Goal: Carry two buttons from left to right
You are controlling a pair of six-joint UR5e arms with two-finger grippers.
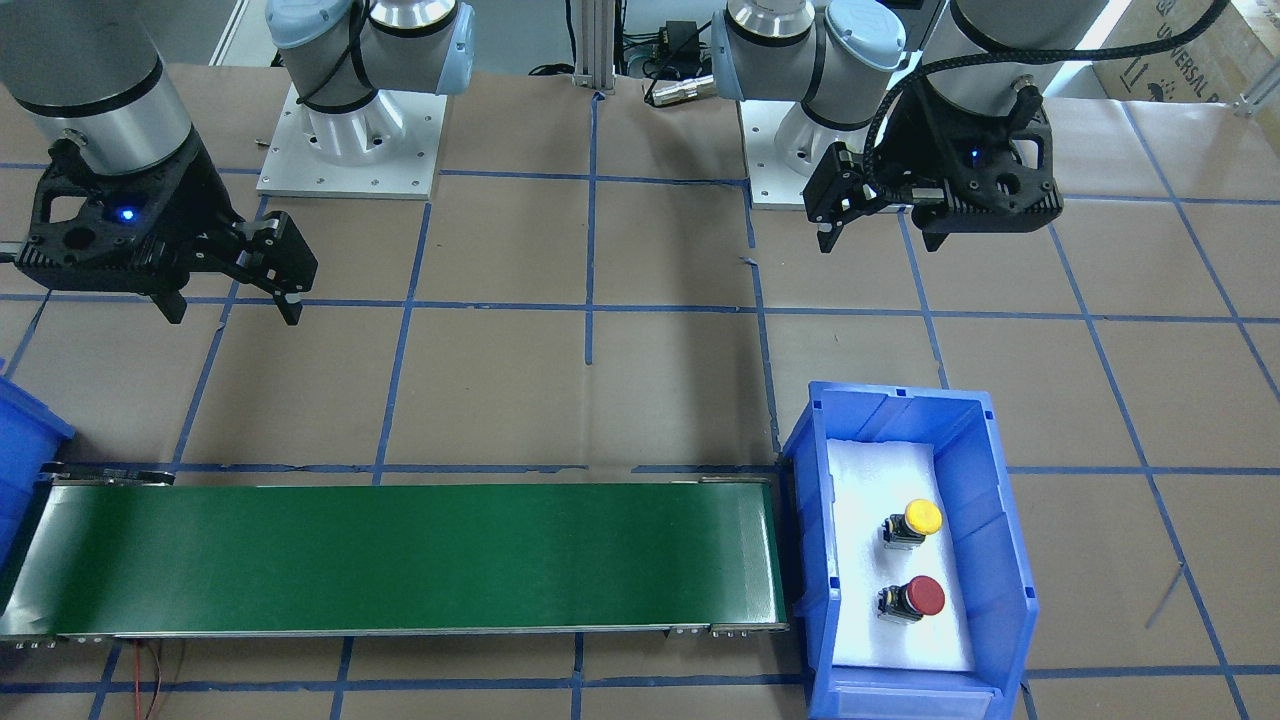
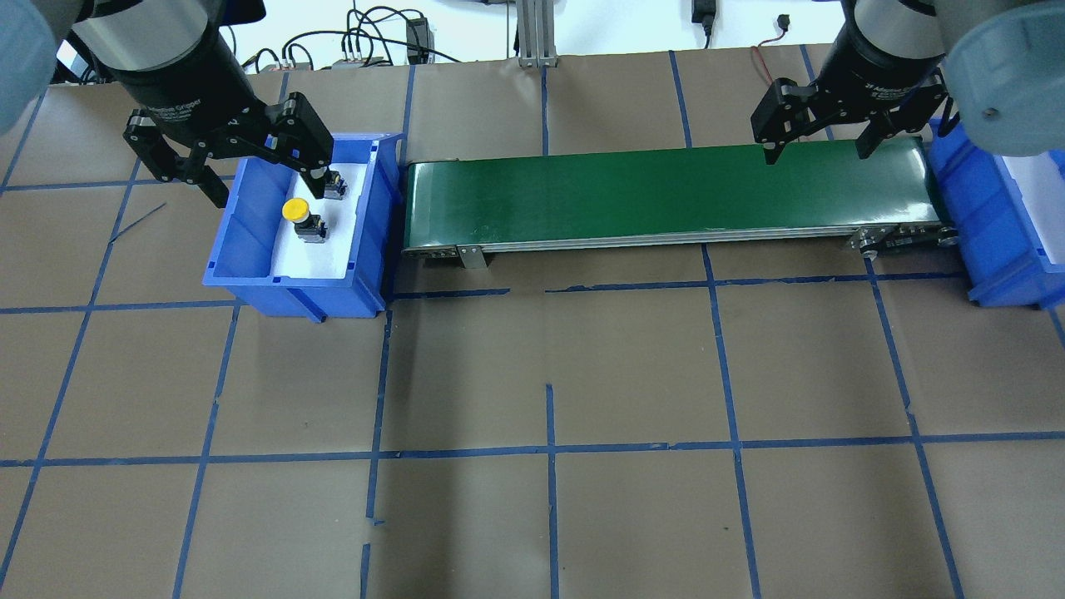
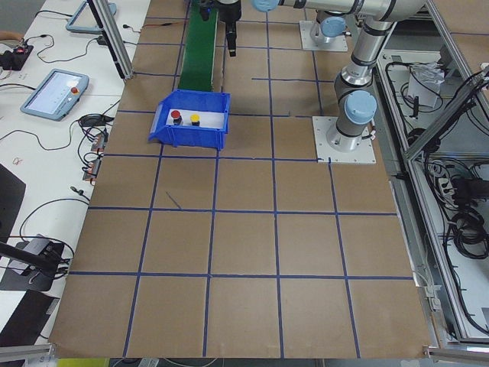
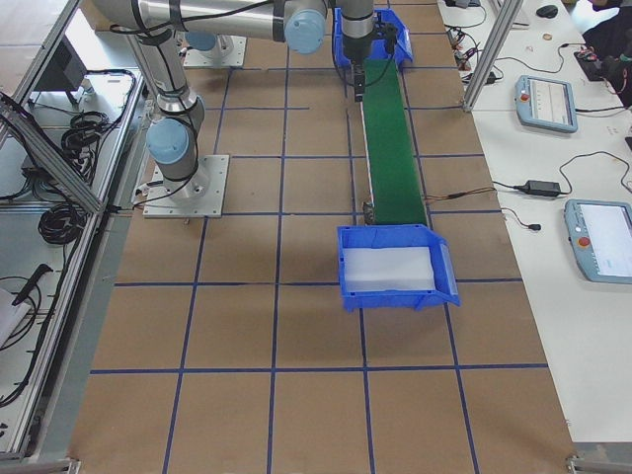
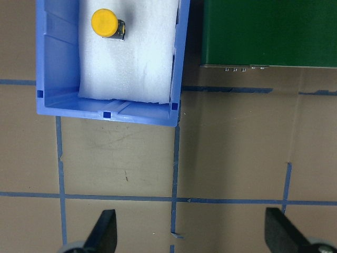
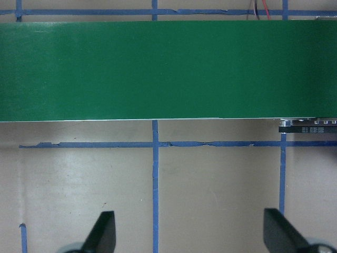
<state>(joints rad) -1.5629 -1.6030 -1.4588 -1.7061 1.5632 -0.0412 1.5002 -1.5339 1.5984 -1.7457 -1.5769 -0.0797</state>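
Observation:
The yellow button (image 1: pixel 918 520) and the red button (image 1: pixel 918 597) stand on white foam in the left blue bin (image 1: pixel 1005 500). In the overhead view the yellow button (image 2: pixel 297 211) shows, while the red one is mostly hidden behind a gripper finger. The left wrist view shows only the yellow button (image 5: pixel 105 23). My left gripper (image 1: pixel 878 238) is open and empty, high above the table on the robot's side of that bin. My right gripper (image 1: pixel 234 312) is open and empty, high above the table beside the conveyor's right end.
A green conveyor belt (image 1: pixel 400 555) runs between the left bin and a second blue bin (image 2: pixel 990 233) with white foam at the right end. The table is brown paper with a blue tape grid. Both arm bases (image 1: pixel 350 140) stand at the back.

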